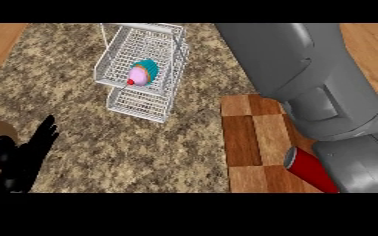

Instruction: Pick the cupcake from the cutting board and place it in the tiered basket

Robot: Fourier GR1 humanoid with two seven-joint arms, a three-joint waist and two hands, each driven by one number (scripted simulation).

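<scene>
Left hand (26,157): low at the view's left edge, black, fingers straight and apart, pointing up; holds nothing, touches nothing on the stone.

Right forearm (303,75): big grey casing across the view's right side, well apart from the left hand. The right hand itself is out of view, so its state cannot be told.

Cupcake (142,73): up and to the right of the left hand, well apart from it. Lies inside the tiered basket, in the upper wire tray as far as can be judged. Pink icing, teal wrapper, red cherry; tilted, with the cherry end turned toward the left hand's side.

Tiered basket (122,55): white wire, standing on the counter, above and right of the left hand; a second tray shows just below the first.

Cutting board (255,140): checkered wood, far to the right of the left hand, partly under the right forearm.

Red cylinder (310,172): on the board's lower right, beside the forearm; what it is cannot be told.

Counter (111,145): speckled stone, spanning between the left hand and the board.
</scene>
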